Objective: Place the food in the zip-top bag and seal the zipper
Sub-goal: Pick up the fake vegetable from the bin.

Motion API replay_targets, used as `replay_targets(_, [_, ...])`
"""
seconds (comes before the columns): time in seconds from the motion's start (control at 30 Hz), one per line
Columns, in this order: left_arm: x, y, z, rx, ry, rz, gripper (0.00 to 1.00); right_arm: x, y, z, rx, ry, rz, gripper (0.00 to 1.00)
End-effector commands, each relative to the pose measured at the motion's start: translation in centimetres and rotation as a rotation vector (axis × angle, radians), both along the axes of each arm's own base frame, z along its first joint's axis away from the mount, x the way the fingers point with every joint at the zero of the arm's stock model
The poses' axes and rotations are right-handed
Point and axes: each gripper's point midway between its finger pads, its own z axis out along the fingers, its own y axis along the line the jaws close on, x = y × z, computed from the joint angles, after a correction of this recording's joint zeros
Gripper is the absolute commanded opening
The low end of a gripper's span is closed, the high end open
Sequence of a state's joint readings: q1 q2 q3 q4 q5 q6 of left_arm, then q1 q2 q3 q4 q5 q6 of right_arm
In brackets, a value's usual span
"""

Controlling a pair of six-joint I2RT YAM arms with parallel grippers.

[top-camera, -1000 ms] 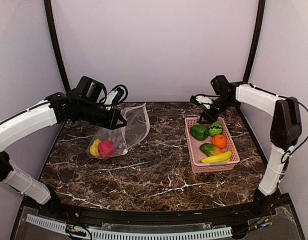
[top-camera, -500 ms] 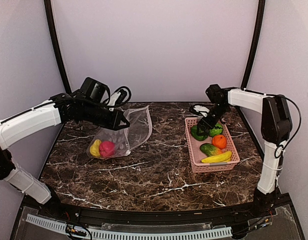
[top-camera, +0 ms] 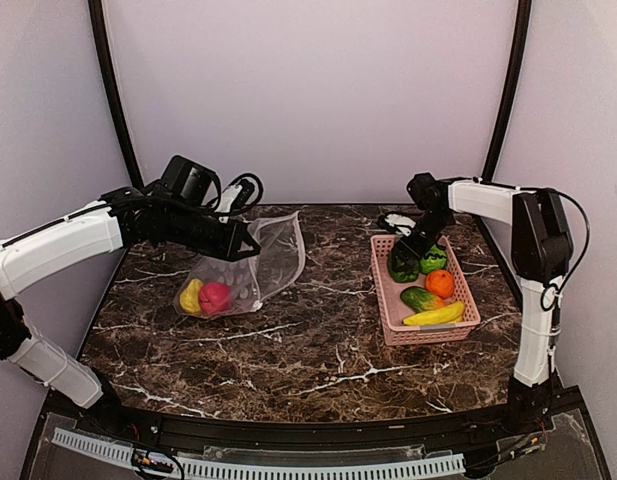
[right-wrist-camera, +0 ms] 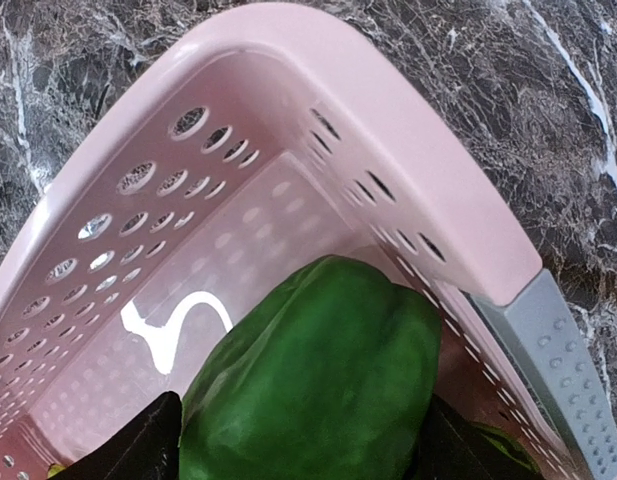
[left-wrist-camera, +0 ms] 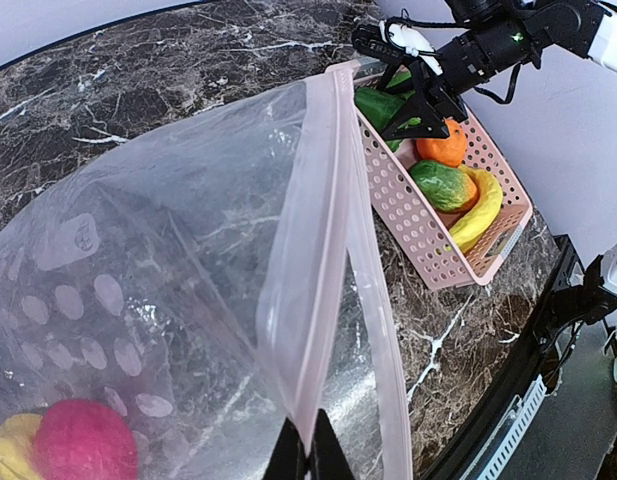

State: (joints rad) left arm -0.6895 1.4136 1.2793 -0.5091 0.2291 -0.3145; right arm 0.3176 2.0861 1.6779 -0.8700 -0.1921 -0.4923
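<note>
For loading, the zipper (left-wrist-camera: 323, 230) is pinched aloft by the left pincer (left-wrist-camera: 300, 455), the green pepper (right-wrist-camera: 318, 350) clasped by the right pincer (right-wrist-camera: 293, 445)

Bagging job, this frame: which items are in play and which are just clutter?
In play: zip-top bag, its zipper pinched by the left gripper; red apple and yellow piece inside the bag; green pepper straddled by the right gripper; smaller green piece, orange, cucumber-like piece, banana.
Just there: pink basket (only holds the food), marble table.
</note>
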Motion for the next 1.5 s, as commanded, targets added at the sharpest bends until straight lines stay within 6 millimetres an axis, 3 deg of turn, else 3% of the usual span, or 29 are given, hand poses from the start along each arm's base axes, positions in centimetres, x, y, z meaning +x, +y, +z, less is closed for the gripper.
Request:
replay_targets(0.0, [-0.3,-0.2,-0.3,-0.005,0.005,-0.018,0.01,-0.1,0.2,0.1,0.024,0.033,-0.026,0.77])
replay_targets(0.4, [-0.5,-0.2,-0.6,-0.008,0.013,-0.018,0.01,-0.8,-0.2,-1.1,0.005,0.085,-0.05,0.79])
replay_targets(0.57, [-0.5,-0.1,-0.6,-0.008,0.011,-0.017,0.01,-1.0,0.5,-0.3,0.047,0.091,-0.039,0.63])
replay_targets(0.73, [-0.4,-0.2,-0.7,-0.01,0.01,-0.017,0.01,-1.1,1.0,1.9,0.081,0.053,-0.028,0.54])
replay_targets(0.93, [-0.1,-0.7,-0.7,-0.024,0.017,-0.018,0.01,-1.8,1.0,6.0,0.111,-0.012,-0.018,0.51])
replay_targets(1.07, [0.3,-1.1,-0.6,-0.032,0.014,-0.019,0.01,-3.1,2.7,10.1,0.227,-0.05,0.047,0.51])
replay_targets(1.33, [1.1,-1.9,-0.3,-0.041,0.013,-0.024,0.01,-9.8,10.5,20.0,0.56,-0.059,0.357,0.52])
replay_targets(1.47, [1.5,-2.3,0.3,-0.054,-0.002,-0.023,0.01,-12.9,14.0,22.4,0.66,-0.045,0.51,0.53])
